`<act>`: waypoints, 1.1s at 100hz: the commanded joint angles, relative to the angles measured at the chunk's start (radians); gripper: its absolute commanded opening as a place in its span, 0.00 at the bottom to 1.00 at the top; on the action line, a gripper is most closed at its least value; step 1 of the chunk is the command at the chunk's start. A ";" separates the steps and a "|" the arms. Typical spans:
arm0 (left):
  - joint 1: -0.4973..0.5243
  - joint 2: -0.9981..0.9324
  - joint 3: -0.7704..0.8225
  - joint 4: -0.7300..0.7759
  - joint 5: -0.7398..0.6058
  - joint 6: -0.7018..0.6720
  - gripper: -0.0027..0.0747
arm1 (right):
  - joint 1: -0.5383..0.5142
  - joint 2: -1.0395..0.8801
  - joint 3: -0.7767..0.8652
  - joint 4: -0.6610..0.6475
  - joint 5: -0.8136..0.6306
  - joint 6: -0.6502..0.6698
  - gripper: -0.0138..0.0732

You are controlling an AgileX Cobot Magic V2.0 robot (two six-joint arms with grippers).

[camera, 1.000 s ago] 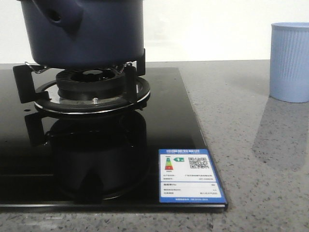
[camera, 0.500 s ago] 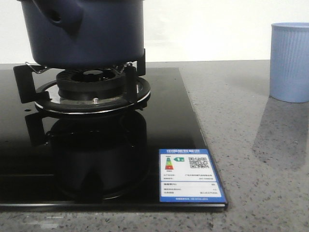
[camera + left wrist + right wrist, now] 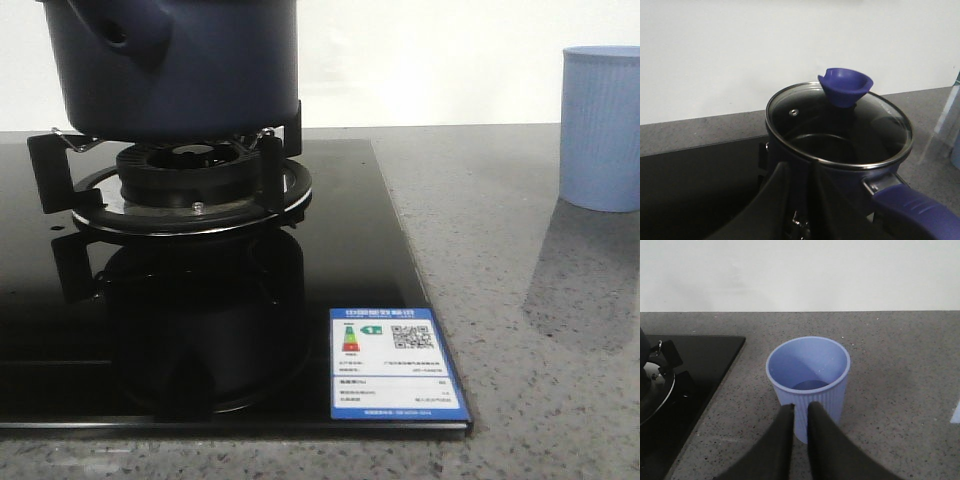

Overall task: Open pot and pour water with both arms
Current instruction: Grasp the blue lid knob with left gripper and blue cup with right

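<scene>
The dark navy pot [image 3: 180, 70] sits on the gas burner [image 3: 190, 185] at the left. In the left wrist view the pot [image 3: 850, 180] wears a glass lid [image 3: 805, 115] with a blue knob [image 3: 845, 87], and its blue handle [image 3: 915, 210] sticks out sideways. My left gripper [image 3: 799, 165] hovers close beside the pot wall, shut with nothing in it. A pale blue ribbed cup [image 3: 600, 130] stands at the right. My right gripper [image 3: 800, 407] is just short of the cup [image 3: 807, 375], shut and empty. Neither gripper shows in the front view.
The burner stands on a glossy black cooktop [image 3: 350, 250] with a blue and white label [image 3: 395, 365] at its near right corner. Speckled grey countertop [image 3: 500, 300] lies between the cooktop and the cup. A white wall is behind.
</scene>
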 commanded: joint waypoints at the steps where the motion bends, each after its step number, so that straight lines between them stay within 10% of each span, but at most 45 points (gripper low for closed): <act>1: -0.048 0.056 -0.068 -0.020 -0.102 0.003 0.36 | 0.003 0.014 -0.048 -0.005 -0.056 -0.012 0.43; 20: -0.144 0.175 -0.122 -0.020 -0.185 0.003 0.78 | 0.003 0.017 -0.048 -0.005 -0.055 -0.012 0.86; 110: -0.212 0.582 -0.358 -0.038 -0.285 0.003 0.74 | 0.003 0.017 -0.048 -0.005 -0.055 -0.012 0.86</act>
